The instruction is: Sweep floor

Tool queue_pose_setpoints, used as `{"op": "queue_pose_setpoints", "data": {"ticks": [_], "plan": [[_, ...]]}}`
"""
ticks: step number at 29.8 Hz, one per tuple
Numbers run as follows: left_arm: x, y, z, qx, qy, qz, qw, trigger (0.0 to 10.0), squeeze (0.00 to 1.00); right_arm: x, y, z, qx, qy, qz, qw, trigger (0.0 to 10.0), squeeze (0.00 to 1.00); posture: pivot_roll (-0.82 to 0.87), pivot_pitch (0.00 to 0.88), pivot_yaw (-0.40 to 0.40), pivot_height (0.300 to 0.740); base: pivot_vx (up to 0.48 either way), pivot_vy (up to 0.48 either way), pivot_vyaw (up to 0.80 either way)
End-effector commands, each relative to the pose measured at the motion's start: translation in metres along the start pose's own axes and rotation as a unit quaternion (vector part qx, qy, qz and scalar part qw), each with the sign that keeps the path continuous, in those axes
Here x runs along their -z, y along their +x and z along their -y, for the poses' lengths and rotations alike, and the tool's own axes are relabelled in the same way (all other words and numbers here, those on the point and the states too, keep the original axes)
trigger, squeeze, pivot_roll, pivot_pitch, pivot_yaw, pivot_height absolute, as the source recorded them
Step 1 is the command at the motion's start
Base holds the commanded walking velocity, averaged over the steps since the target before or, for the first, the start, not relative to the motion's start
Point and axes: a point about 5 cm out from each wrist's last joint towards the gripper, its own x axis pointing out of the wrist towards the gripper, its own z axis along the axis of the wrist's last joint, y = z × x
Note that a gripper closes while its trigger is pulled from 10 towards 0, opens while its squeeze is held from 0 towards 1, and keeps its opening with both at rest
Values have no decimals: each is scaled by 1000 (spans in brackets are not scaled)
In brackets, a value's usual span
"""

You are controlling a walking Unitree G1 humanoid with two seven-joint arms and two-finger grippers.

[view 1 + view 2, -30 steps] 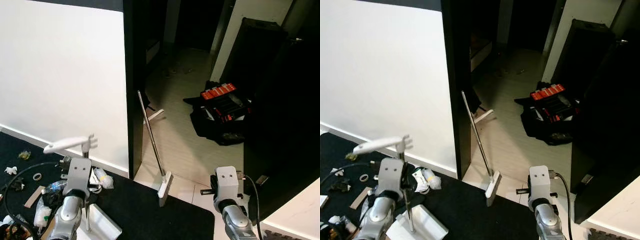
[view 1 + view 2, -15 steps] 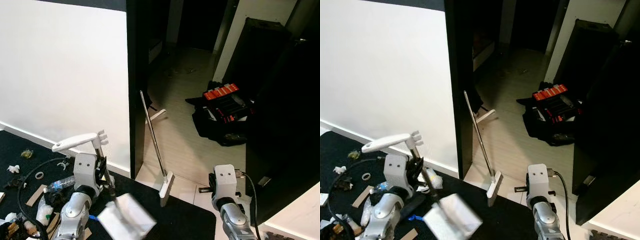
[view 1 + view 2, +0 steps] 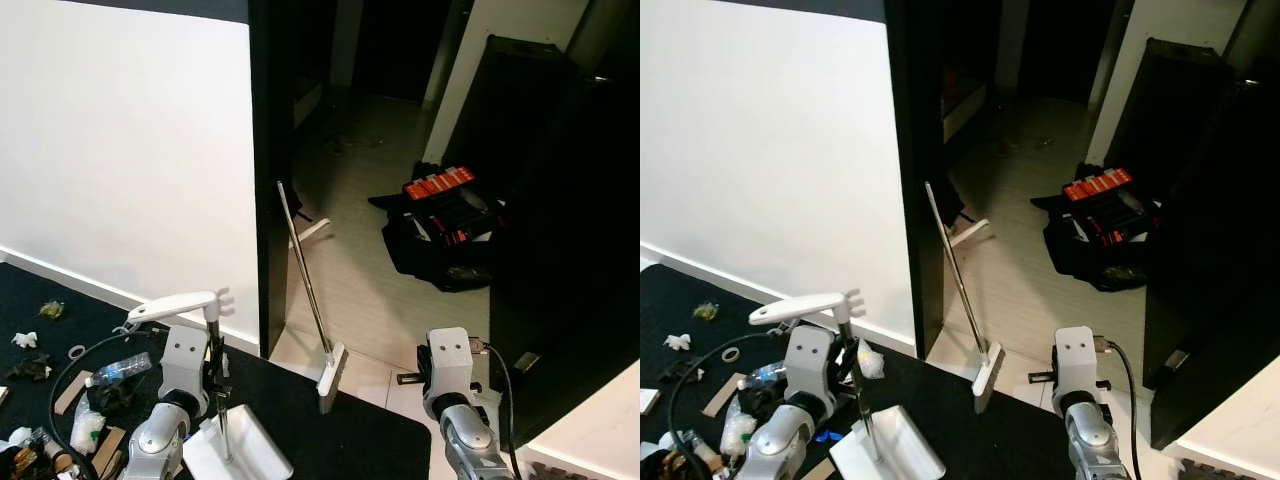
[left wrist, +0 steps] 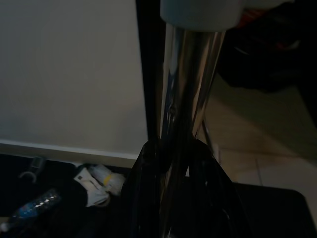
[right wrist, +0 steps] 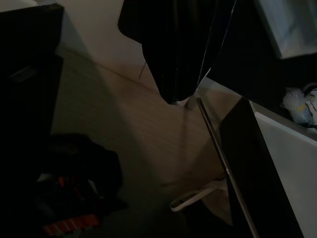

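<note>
Left gripper (image 4: 181, 163) clamped on the dustpan (image 3: 238, 448) pole, lower left of frame, pan on black mat (image 3: 330, 430). Broom (image 3: 308, 290) leans at the doorway, centre frame. Right gripper (image 5: 173, 74) – cannot tell fingers' state.

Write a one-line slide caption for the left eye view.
Left gripper holds a dustpan upright on black carpet; broom leans against the doorway.

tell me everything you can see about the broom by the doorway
The broom has a thin silver metal pole and a small white head. It stands tilted, its top leaning against the black door frame, its head resting on the pale tile floor at the edge of the black mat. No gripper touches it.
</note>
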Motion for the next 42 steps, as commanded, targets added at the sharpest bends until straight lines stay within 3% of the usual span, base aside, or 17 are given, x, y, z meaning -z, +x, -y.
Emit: {"op": "queue_pose_setpoints", "data": {"ticks": [1, 7, 12, 20, 25, 32, 37, 42], "plan": [[-2, 0, 14, 44, -26, 12, 999, 10000, 0, 7, -3, 2, 5, 4, -14, 1000, 10000, 0, -33, 115, -25, 740, 0, 0, 0], [-7, -2, 15, 78, -21, 26, 996, 10000, 0, 7, -3, 1, 5, 5, -14, 1000, 10000, 0, -28, 117, -26, 740, 0, 0, 0], [-5, -2, 11, 75, -4, 17, 997, 10000, 0, 8, -3, 0, 4, 5, -15, 1000, 10000, 0, -28, 118, -25, 740, 0, 0, 0], [-8, 0, 15, 141, 47, 11, 989, 10000, 0, 8, -3, 1, 5, 6, -15, 1000, 10000, 0, -30, 125, -28, 740, 0, 0, 0], [-12, 3, 15, 168, 45, 10, 985, 10000, 0, 8, -3, 1, 6, 5, -16, 1000, 10000, 0, -30, 125, -28, 740, 0, 0, 0], [1, -6, 14, 202, 62, -29, 977, 10000, 0, 9, -4, 1, 6, 6, -16, 1000, 10000, 0, -34, 130, -27, 740, 0, 0, 0], [16, -17, 13, 194, 80, -55, 976, 10000, 0, 9, -5, 1, 7, 7, -16, 1000, 10000, 0, -35, 135, -28, 740, 0, 0, 0], [17, -19, 15, 191, 71, -52, 978, 10000, 0, 10, -5, 2, 7, 6, -16, 1000, 10000, 0, -33, 135, -28, 740, 0, 0, 0]]}}
